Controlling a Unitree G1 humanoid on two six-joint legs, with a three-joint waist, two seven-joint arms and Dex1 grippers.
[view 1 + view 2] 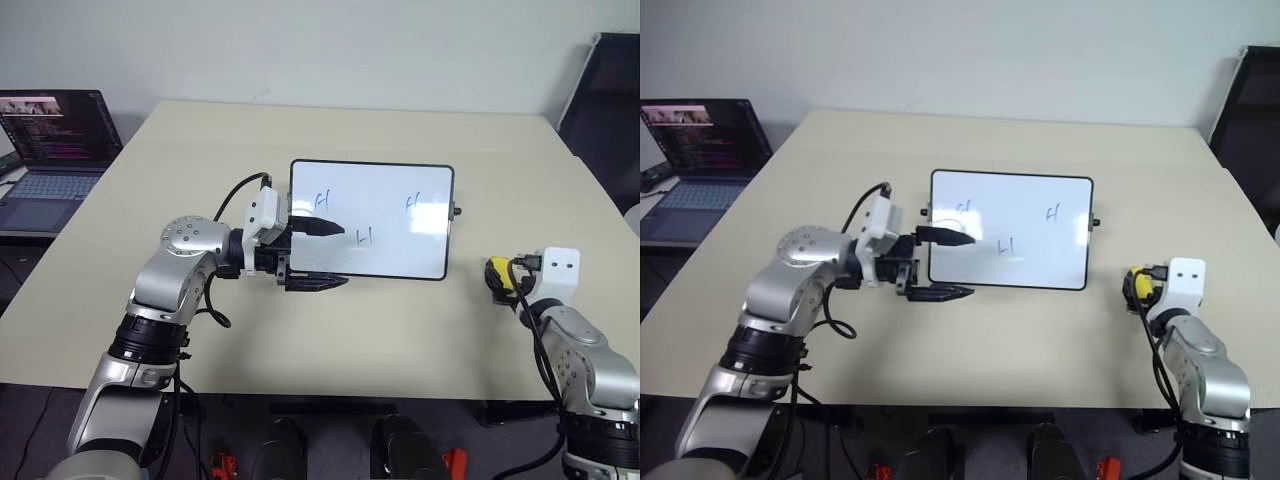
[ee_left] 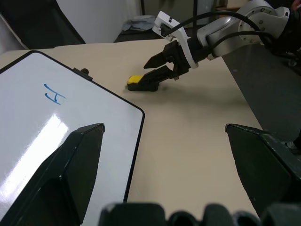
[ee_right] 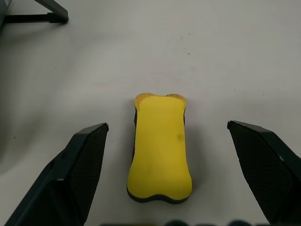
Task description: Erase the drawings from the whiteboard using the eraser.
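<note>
The whiteboard (image 1: 400,185) carries three blue drawings (image 1: 364,237), each looking like the letter H. On the laptop (image 1: 55,150) screen, far left, the text is too small to read.

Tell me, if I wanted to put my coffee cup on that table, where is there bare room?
The far stretch of the table, behind the whiteboard, is bare, and so is the near strip in front of it. It is crowded at the board's left edge, where the left gripper straddles it open, and on the right, where the open right gripper flanks the eraser.
</note>
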